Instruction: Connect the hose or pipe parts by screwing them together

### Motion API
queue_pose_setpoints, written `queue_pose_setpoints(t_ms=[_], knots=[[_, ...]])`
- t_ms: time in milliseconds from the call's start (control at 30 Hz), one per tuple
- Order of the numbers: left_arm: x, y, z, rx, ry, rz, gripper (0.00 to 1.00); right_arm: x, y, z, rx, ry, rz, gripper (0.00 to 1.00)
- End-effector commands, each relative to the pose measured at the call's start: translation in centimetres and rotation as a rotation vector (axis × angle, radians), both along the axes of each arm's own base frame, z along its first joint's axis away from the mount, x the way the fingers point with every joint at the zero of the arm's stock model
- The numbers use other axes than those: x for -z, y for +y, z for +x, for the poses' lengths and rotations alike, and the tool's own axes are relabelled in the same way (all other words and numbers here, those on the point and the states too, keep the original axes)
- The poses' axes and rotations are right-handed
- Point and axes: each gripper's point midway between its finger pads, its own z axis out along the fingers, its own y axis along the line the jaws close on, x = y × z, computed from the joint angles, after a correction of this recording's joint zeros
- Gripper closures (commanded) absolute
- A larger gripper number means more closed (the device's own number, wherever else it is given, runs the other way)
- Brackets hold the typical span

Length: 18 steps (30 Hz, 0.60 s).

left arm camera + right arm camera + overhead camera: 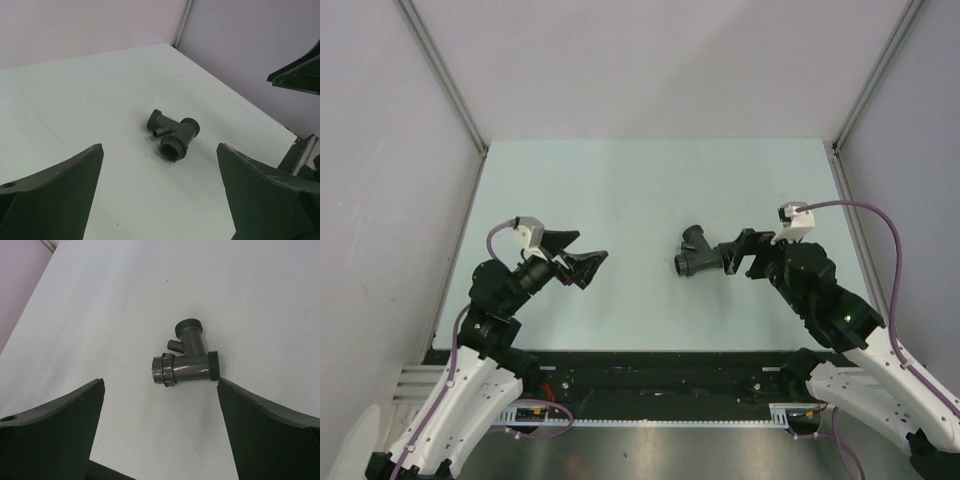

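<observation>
The hose or pipe parts lie on the pale table as one dark grey branched fitting, with a ribbed collar sitting on one end. The left wrist view looks into its round mouth, and it rests free of both grippers. My left gripper hangs well to its left, open and empty, its jaws wide apart. Just right of the fitting, my right gripper is open too. One right fingertip comes close to the fitting's plain end.
Pale walls with metal corner posts close in the table on three sides. A black rail runs along the near edge between the arm bases. Purple cables loop off the wrists.
</observation>
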Motion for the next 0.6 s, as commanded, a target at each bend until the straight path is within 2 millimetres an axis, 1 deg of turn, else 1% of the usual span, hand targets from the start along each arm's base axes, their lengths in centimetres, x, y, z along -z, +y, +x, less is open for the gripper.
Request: queue_pose_setpoints(t_ms=[0,33,167,333,567], knots=[[-0.1,0.0,-0.6,0.009,0.012,-0.020,0.00,0.2,-1.7,-0.6,0.052,-0.043,0.022,0.00],[0.1,0.1,-0.6,0.005,0.011,-0.019,0.00,0.3,-1.8,-0.6,0.054,-0.051,0.023,0.00],[-0.3,0.7,-0.8,-0.020,-0.028,-0.017,0.00,0.8,-2.0,-0.8,0.049,-0.054,0.009,0.00],[-0.3,0.7,-0.8,-0.018,-0.029,-0.017,0.00,1.3,-1.9,-0.6,0.056,-0.038,0.002,0.00],[-0.2,0.7,-0.8,-0.019,-0.027,-0.014,0.00,1.2,-1.7,-0.6,0.043,-0.043,0.001,0.00]])
